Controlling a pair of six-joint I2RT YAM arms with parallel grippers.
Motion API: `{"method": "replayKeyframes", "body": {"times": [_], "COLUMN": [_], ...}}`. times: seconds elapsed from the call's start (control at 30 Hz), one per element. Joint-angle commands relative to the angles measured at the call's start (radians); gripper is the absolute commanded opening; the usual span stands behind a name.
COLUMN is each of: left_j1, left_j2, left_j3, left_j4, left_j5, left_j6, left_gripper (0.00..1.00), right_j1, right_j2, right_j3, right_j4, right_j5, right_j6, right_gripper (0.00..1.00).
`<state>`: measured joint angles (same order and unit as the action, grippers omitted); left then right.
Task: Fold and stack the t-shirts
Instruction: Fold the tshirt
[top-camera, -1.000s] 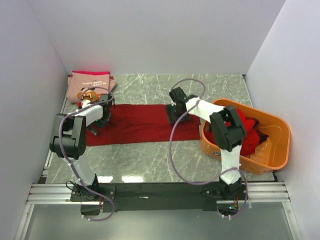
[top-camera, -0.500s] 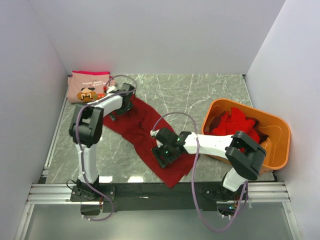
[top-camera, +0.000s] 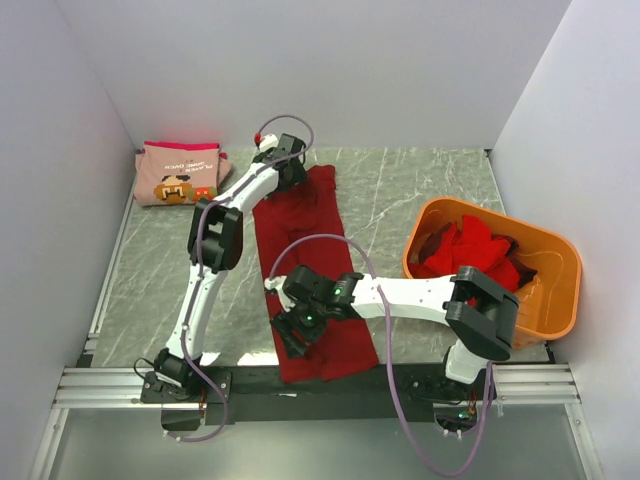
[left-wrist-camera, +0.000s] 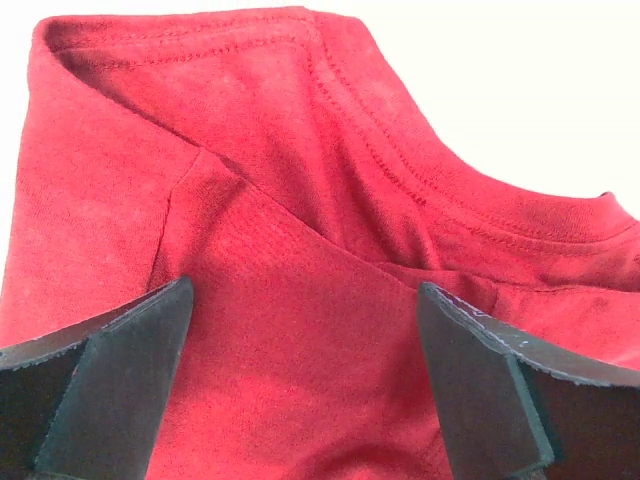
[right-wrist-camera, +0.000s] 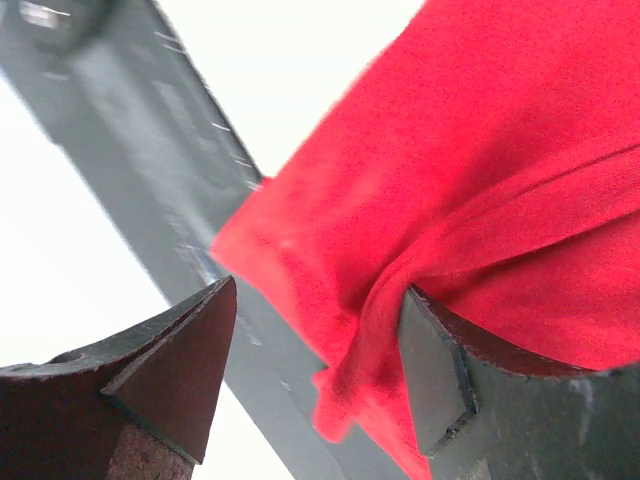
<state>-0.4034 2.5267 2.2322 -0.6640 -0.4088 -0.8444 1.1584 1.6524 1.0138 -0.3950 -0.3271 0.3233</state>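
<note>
1. The dark red cloth t-shirt lies in a long strip down the grey marbled table, collar at the far end.
2. Left gripper is spread wide over the collar. Right gripper is also spread, around a fold at the near hem.
3. A folded pink printed t-shirt sits far left. The orange plastic tub is on the right.

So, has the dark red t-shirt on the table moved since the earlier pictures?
Yes. The dark red t-shirt has turned: it lay crosswise, reaching the orange tub; now it runs from back to near edge, clear of it.
</note>
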Motion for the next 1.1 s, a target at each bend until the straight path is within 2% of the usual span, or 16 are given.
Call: {"method": "replayKeyframes", "body": {"times": [0.0, 0.1, 0.23, 0.33, 0.47, 0.57, 0.77, 0.9, 0.97, 1.07], "left_j1": [0.018, 0.043, 0.055, 0.066, 0.097, 0.100, 0.097, 0.086, 0.077, 0.037], "left_j2": [0.095, 0.090, 0.141, 0.187, 0.199, 0.184, -0.014, -0.240, -0.337, -0.569], "left_j3": [0.008, -0.029, 0.068, 0.139, 0.142, 0.196, 0.188, 0.133, 0.028, -0.256], "left_j4": [0.028, 0.114, 0.159, 0.201, 0.312, 0.336, 0.345, 0.235, 0.147, 0.118], "left_j5": [0.146, 0.200, 0.211, 0.214, 0.255, 0.260, 0.232, 0.206, 0.194, 0.159], "left_j6": [-0.015, -0.041, -0.039, -0.044, -0.126, -0.122, -0.045, -0.016, -0.001, 0.018], "left_gripper": [1.00, 1.00, 0.99, 0.99, 0.99, 0.99, 0.99, 0.99, 0.99, 0.99], "right_j1": [0.017, 0.023, 0.021, 0.023, 0.018, 0.011, -0.014, -0.045, -0.072, -0.109], "right_j2": [0.009, 0.018, 0.007, 0.006, -0.040, -0.106, -0.236, -0.318, -0.364, -0.420], "right_j3": [0.057, 0.069, 0.083, 0.083, 0.083, 0.086, 0.075, 0.033, -0.010, -0.072], "right_j4": [0.061, 0.059, 0.047, 0.061, 0.062, 0.056, 0.024, -0.010, -0.031, -0.071], "right_j5": [-0.116, -0.135, -0.086, -0.014, 0.208, 0.266, 0.348, 0.401, 0.433, 0.467], "right_j6": [-0.029, -0.032, -0.021, 0.031, 0.108, 0.103, 0.126, 0.175, 0.194, 0.235], "right_gripper": [0.71, 0.71, 0.71, 0.72, 0.72, 0.73, 0.73, 0.73, 0.73, 0.73]}}
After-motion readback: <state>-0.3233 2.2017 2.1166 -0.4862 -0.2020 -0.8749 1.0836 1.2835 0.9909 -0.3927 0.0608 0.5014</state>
